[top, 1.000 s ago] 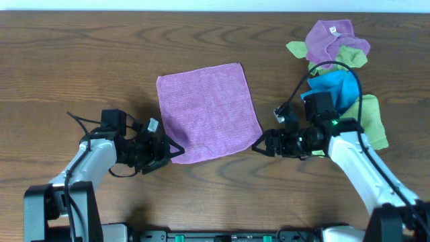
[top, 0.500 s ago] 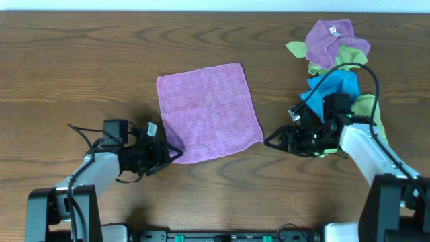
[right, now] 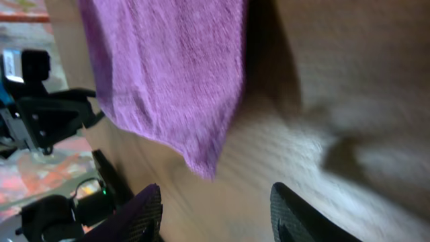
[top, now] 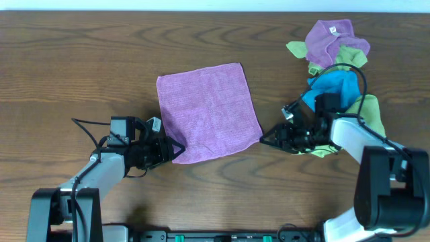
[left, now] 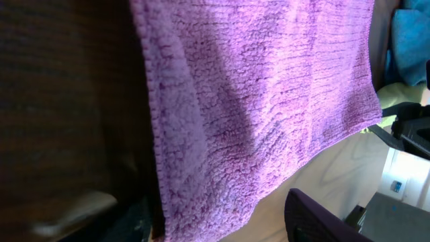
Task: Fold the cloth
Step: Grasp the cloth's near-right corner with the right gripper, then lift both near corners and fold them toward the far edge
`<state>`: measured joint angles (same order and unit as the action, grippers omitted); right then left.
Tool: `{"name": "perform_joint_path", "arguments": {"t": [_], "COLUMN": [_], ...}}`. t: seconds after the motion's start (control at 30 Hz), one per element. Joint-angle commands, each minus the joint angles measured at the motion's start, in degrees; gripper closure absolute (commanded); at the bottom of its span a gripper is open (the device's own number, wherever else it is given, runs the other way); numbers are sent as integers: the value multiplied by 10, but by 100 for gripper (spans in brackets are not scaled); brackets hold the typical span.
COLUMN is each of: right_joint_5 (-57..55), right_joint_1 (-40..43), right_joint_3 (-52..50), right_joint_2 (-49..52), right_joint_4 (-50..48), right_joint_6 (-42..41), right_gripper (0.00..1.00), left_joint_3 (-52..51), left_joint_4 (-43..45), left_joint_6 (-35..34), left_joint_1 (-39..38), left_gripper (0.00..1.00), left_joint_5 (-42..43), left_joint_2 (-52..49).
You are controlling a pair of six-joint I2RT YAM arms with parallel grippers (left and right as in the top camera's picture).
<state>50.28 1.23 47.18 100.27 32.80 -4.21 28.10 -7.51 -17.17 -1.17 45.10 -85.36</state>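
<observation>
The purple cloth [top: 208, 113] lies flat and unfolded on the wooden table. My left gripper [top: 177, 152] is open at the cloth's near-left corner. In the left wrist view the cloth [left: 255, 101] covers the middle of the frame and its corner lies between my open fingers [left: 222, 225]. My right gripper [top: 265, 141] is open at the near-right corner. In the right wrist view the corner of the cloth [right: 168, 74] hangs just ahead of my open fingers [right: 218, 218], apart from them.
A pile of loose cloths [top: 339, 54], purple, green and blue, lies at the back right, just behind my right arm. The blue one shows at the edge of the left wrist view [left: 410, 33]. Bare wood surrounds the purple cloth.
My left gripper has lowered slightly at the near-left corner. My right gripper drew back to the right, then came slightly left toward the near-right corner. The cloth has not moved.
</observation>
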Motion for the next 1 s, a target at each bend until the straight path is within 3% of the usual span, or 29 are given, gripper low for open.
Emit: {"name": "perform_joint_path", "arguments": {"t": [0.0, 0.37, 0.47, 0.6, 0.63, 0.73, 0.97], "right_joint_5": [27, -13, -35, -35, -35, -35, -36], "right_joint_1": [-25, -59, -59, -59, -59, -59, -59], "right_joint_3": [-1, -1, -1, -1, -1, -1, -1], "right_joint_2": [13, 14, 14, 14, 14, 14, 14], "right_joint_4": [-16, -78, -85, -104, -106, -108, -114], "right_joint_6": [-40, -86, -91, -106, -106, -106, -106], "right_gripper": [48, 52, 60, 92, 95, 96, 99], "left_joint_3": [-13, -13, -13, -13, -13, -13, -13], "left_joint_4": [-26, -90, -87, -72, -72, -74, -76], "left_joint_6": [-3, 4, 4, -30, -36, -47, -52], "left_joint_1": [-2, -2, -2, -2, -2, -2, -2], "left_gripper": [39, 43, 45, 48, 50, 62, 63], "left_joint_5": [-50, -48, -51, -53, -53, -50, -54], "left_joint_2": [-10, -10, -10, -10, -10, -10, -10]}}
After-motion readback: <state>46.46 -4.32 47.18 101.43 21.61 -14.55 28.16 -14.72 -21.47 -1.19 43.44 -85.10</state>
